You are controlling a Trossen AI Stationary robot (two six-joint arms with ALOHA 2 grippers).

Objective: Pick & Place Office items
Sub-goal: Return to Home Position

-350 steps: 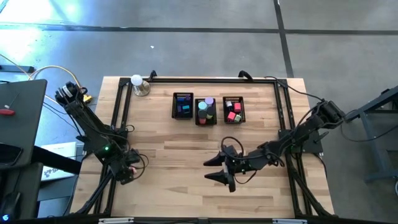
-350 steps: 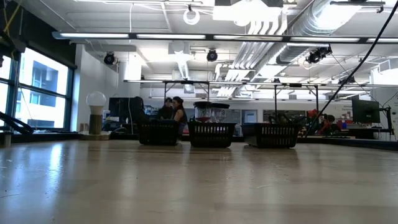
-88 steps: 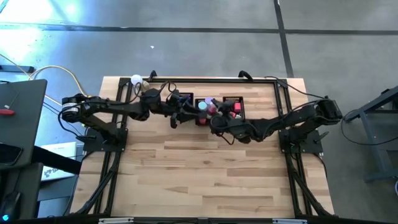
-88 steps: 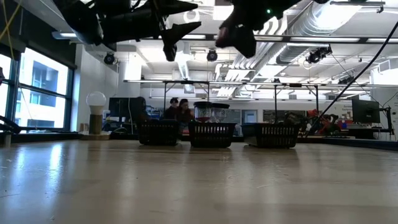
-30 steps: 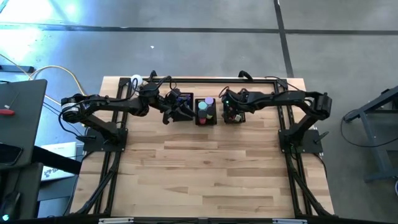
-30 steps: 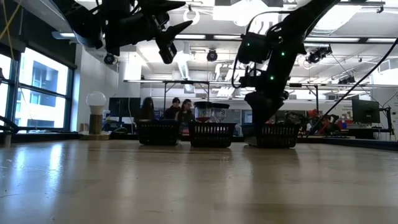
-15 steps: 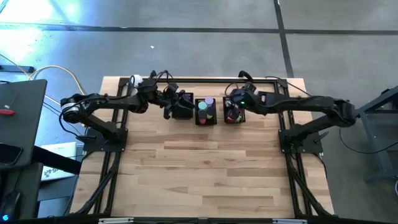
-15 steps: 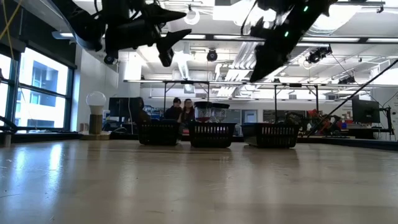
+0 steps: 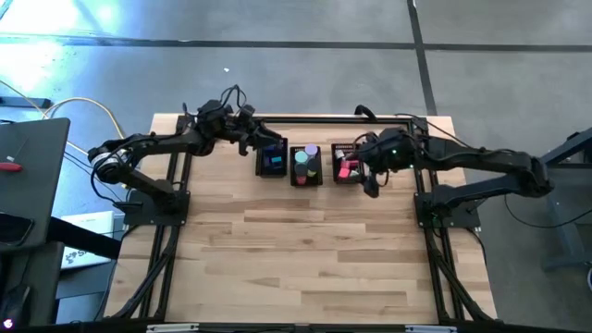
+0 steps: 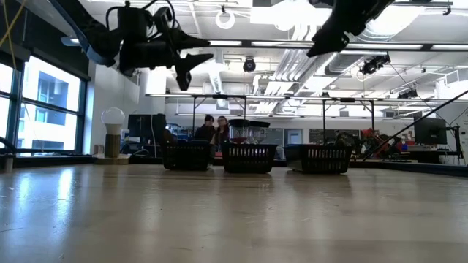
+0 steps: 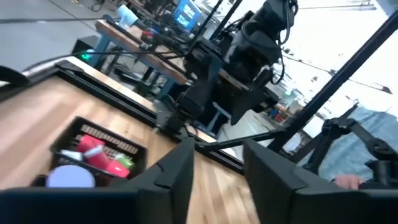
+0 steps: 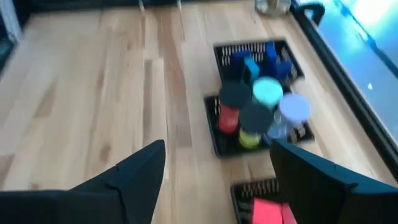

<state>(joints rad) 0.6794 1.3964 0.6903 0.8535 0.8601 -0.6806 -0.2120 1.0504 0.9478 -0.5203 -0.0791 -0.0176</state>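
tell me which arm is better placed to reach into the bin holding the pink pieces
Right, probably. The right gripper hangs open just beside the right bin with the pink pieces. The left gripper, also open, is by the left bin, with the middle bin between.

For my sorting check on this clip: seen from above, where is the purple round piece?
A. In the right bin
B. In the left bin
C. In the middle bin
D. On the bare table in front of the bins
C. The overhead view shows the purple round piece at the far end of the middle bin, packed in with other round pieces.
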